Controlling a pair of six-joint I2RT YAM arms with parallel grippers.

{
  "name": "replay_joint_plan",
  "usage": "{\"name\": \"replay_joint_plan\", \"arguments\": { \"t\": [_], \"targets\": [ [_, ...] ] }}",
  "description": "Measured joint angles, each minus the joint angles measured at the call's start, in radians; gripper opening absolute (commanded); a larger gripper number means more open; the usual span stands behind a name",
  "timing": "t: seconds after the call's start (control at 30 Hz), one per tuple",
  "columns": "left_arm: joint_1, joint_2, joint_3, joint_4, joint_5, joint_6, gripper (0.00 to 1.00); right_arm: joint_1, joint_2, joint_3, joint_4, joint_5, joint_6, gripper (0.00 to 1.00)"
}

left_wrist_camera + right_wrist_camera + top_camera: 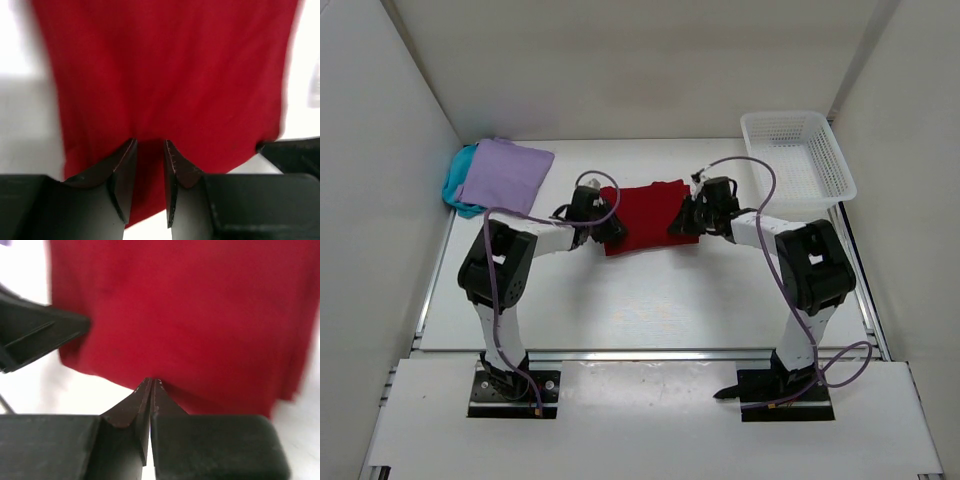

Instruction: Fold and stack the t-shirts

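Starting at the right gripper (151, 381): its two fingers are pressed together, the tips meeting right on the edge of the red t-shirt (645, 215). Whether a thin fold of hem is nipped between them cannot be told; the wrist view shows only that the tips touch the border of the cloth. The left gripper (150, 145) stands otherwise: its fingers are a little apart, with red cloth showing through the narrow slot between them. It sits low over the opposite edge of the same shirt, and I cannot tell whether cloth is caught in the slot or merely lies beneath it.

The two tools come in from opposite ends, the left arm at the shirt's left edge and the right arm at its right edge. That pairing suits soft cloth: taken at one side only it would sag and drag, while two matched holds let an edge be lifted level and laid over cleanly.

The red t-shirt lies flat in the middle of the table (650, 300) as a compact rectangle, wider than it is deep, so it looks partly folded already. In the far left corner the lavender t-shirt (505, 175) lies folded on top of the teal t-shirt (458, 185), whose edge peeps out on the left; that reads as the stack under way. The red one would then be the last, needing a further fold and a carry to the far left. A white mesh basket (790, 116) sits at the far right, well apart from all three shirts.
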Motion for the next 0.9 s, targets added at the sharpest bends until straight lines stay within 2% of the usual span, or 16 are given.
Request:
{"name": "replay_joint_plan", "arguments": {
  "t": [0.23,0.37,0.47,0.53,0.63,0.73,0.9],
  "targets": [
    [0.007,-0.133,-0.233,0.145,0.010,-0.053,0.38,-0.072,0.000,-0.150,0.064,0.015,0.019,0.00],
    [0.027,-0.209,-0.327,0.179,0.017,-0.068,0.43,-0.092,-0.008,-0.174,0.091,0.008,0.031,0.00],
    [0.040,-0.287,-0.359,0.177,0.013,-0.070,0.46,-0.087,-0.034,-0.174,0.090,0.008,0.035,0.11],
    [0.051,-0.335,-0.360,0.177,-0.008,-0.063,0.50,-0.082,-0.062,-0.173,0.087,0.008,0.038,0.26],
    [0.071,-0.375,-0.357,0.178,-0.036,-0.052,0.58,-0.075,-0.119,-0.172,0.076,0.019,0.041,0.41],
    [0.103,-0.328,-0.354,0.187,-0.039,-0.048,0.66,-0.061,-0.198,-0.173,0.072,0.042,0.043,0.49],
    [0.124,-0.159,-0.296,0.194,-0.025,-0.060,0.70,-0.026,-0.298,-0.175,0.105,0.054,0.043,0.50]
  ]
}}
